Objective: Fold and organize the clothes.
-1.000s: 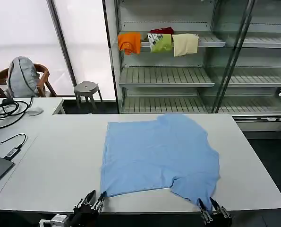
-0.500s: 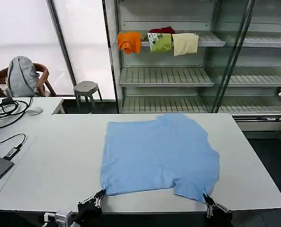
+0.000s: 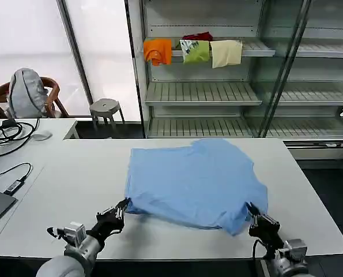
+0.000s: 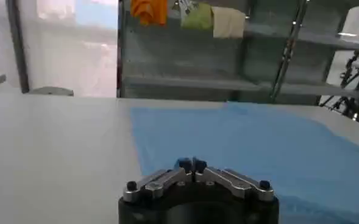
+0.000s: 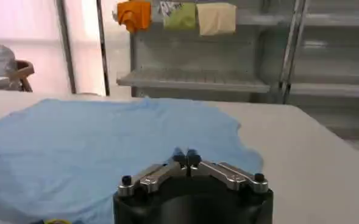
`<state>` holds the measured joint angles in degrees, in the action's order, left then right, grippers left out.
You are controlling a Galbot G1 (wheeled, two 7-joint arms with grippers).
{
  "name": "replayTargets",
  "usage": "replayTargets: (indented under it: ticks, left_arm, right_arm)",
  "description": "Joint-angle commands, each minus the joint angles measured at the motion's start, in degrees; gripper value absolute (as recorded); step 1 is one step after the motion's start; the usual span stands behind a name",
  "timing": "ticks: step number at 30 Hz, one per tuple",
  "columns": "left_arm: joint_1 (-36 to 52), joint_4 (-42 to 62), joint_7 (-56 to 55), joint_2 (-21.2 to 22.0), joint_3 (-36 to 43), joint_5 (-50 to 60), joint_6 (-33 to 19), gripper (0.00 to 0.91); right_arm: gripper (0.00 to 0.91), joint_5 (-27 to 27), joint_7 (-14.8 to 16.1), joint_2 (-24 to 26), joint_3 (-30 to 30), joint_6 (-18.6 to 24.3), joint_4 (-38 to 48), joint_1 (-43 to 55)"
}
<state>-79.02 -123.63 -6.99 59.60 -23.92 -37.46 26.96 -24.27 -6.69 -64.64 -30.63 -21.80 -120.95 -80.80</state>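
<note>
Basically: white surface (image 3: 61, 190) carries the light-blue T-shirt (image 3: 197, 179), spread over the middle, slightly right of centre. Its far part lies flat; its near hem is lifted off the surface and sags between the two near corners, so a fold away from the robot looks like the step in hand, barely begun.

Shelf rack (image 3: 217, 92) stands beyond the far edge with orange, green and cream folded garments (image 3: 194, 52) on an upper shelf, not part of this job. A laptop corner and cables (image 3: 10, 173) sit at the far left, well apart from the shirt.

Left gripper (image 3: 120, 210) is at the shirt's near-left corner, fingers pressed together in the left wrist view (image 4: 191, 165), pinching the hem there as far as I can judge. Right gripper (image 3: 253, 214) is at the near-right corner, fingers also pressed together (image 5: 186, 157), apparently on the cloth edge. One corner each keeps the hem's ends up for carrying over. Thin fabric, may slip or bunch.
</note>
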Motion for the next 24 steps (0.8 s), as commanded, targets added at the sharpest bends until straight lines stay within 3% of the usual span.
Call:
replayTargets:
  ticks: [1,24]
  left_arm:
    - [9.14,7.35,2.23,0.15,1.09,-2.06,-0.64,0.010]
    - [18.79,19.68,3.93,-0.47,5.00,-2.46,-2.77,0.010]
  right_arm:
    - [0.000,-0.67,-0.40,0.05,1.71,-1.43,6.41,10.23]
    - [0.000,3.08,0.72,-1.19,7.18,-0.12,17.46,17.94]
